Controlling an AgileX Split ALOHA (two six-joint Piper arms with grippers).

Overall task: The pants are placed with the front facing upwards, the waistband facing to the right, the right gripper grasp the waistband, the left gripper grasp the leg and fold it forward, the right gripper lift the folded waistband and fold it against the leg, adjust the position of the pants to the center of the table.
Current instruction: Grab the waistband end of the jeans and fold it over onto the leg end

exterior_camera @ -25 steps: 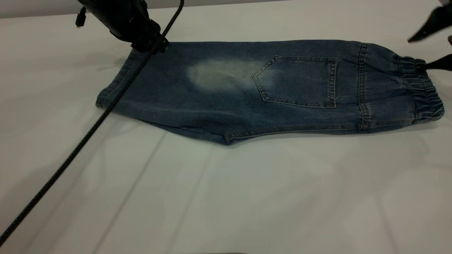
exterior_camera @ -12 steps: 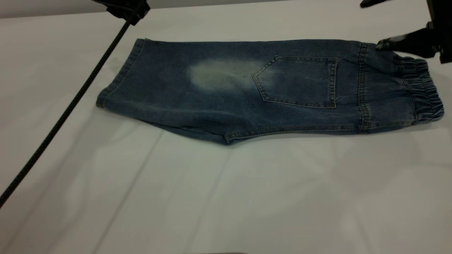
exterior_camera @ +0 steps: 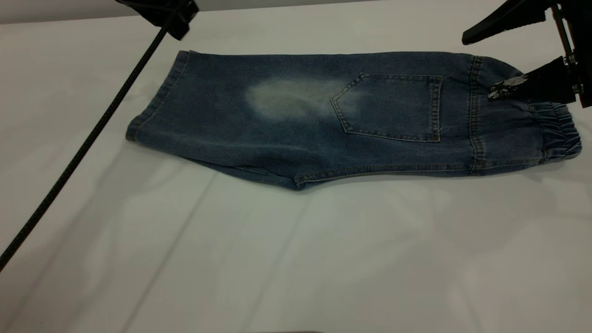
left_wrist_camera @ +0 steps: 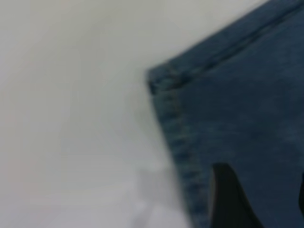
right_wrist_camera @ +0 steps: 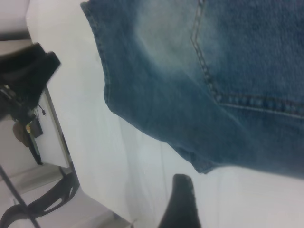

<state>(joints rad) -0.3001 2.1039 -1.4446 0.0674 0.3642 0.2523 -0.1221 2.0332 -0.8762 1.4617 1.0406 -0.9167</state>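
The right end effector (exterior_camera: pixel 476 62) hung spread above the pants (exterior_camera: pixel 323 115), beside the waistband (exterior_camera: pixel 557 132). It should have dropped squarely over both layers before pinching. The left end effector (exterior_camera: pixel 162 11) hovered off the leg hem; its fingers were part open.

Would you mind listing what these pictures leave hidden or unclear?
- Left gripper: exterior view's top edge cuts it off; the left wrist view shows one dark finger and just the edge of the other, so exactly how far open is unclear.
- Pants: the folded denim hides the layer underneath in every view.
- Waistband: the open right gripper covers its far part in the exterior view.
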